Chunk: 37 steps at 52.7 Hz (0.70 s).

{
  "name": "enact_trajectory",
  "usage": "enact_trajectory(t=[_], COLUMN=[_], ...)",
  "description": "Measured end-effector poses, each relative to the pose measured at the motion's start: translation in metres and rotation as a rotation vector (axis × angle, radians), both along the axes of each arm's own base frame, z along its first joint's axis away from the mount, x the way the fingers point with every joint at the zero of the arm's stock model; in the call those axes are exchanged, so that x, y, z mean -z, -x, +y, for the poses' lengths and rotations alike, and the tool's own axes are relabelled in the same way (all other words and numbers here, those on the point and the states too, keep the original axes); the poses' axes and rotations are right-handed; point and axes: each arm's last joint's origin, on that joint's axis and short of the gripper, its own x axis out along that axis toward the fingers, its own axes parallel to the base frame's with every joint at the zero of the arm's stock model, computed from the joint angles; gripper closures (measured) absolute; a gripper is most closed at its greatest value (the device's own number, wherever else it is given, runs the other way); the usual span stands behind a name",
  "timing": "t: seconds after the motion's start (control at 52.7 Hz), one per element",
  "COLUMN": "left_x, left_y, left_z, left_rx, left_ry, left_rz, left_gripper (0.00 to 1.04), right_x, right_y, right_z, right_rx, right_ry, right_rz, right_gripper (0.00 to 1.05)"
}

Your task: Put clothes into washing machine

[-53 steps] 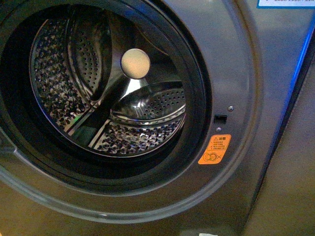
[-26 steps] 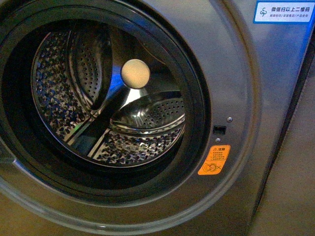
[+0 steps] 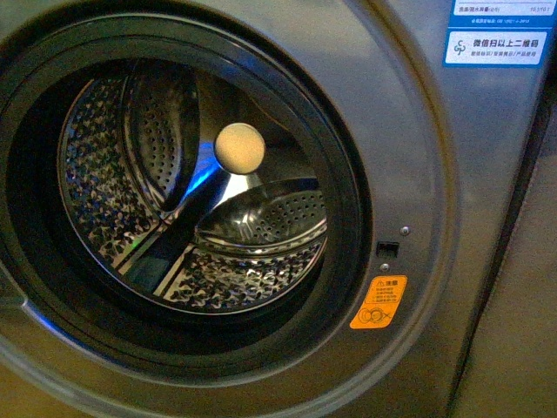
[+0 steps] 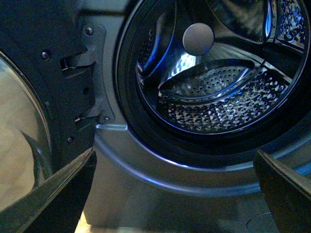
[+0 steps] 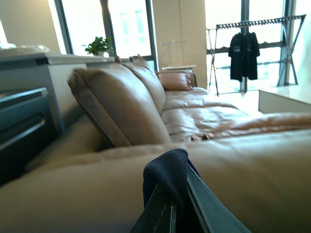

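Down slides the porthole in the front view since 1 second ago, and a blue label (image 3: 496, 48) has come fully into shot at the washing machine's (image 3: 418, 131) top right corner. It reads "微信扫以上二维码", under a white strip too small to read. The orange sticker (image 3: 379, 301) sits just right of the black rim, showing a warning triangle (its lines are too fine to make out). A cream hub (image 3: 239, 148) shines at the back of the steel drum (image 3: 113, 174).

Left gripper (image 4: 174, 155) hangs before the drum mouth, its 2 fingers spread wide, with the swung-open door (image 4: 29, 97) beside it.

Right gripper (image 5: 176, 187) is pinched tight on the clothes (image 5: 165, 170), dark navy fabric bunched over its tips. That's out in front of a tan sofa (image 5: 121, 107), not yet in the drum.
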Motion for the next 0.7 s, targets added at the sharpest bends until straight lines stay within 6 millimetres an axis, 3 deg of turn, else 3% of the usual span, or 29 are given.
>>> enact_trajectory(t=[0.133, 0.19, 0.247, 0.341, 0.474, 0.55, 0.702], left_x=[0.000, 0.000, 0.000, 0.000, 0.000, 0.000, 0.000], left_y=[0.000, 0.000, 0.000, 0.000, 0.000, 0.000, 0.000], left_z=[0.000, 0.000, 0.000, 0.000, 0.000, 0.000, 0.000], left_rx=[0.000, 0.000, 0.000, 0.000, 0.000, 0.000, 0.000], left_ry=[0.000, 0.000, 0.000, 0.000, 0.000, 0.000, 0.000], left_rz=[0.000, 0.000, 0.000, 0.000, 0.000, 0.000, 0.000], left_gripper=[0.07, 0.07, 0.07, 0.07, 0.07, 0.07, 0.07], right_x=[-0.069, -0.086, -0.115, -0.141, -0.165, -0.169, -0.165], right_y=[-0.015, -0.017, -0.020, -0.023, -0.027, -0.024, -0.035], right_z=[0.040, 0.054, 0.081, 0.114, 0.159, 0.167, 0.207], right_rx=[-0.081, -0.107, -0.159, -0.222, -0.313, -0.401, -0.483], right_ry=[0.037, 0.045, 0.048, 0.046, 0.040, 0.081, -0.001], right_rz=[-0.092, -0.113, -0.144, -0.169, -0.184, -0.183, -0.125], right_gripper=[1.02, 1.02, 1.02, 1.02, 1.02, 1.02, 1.02])
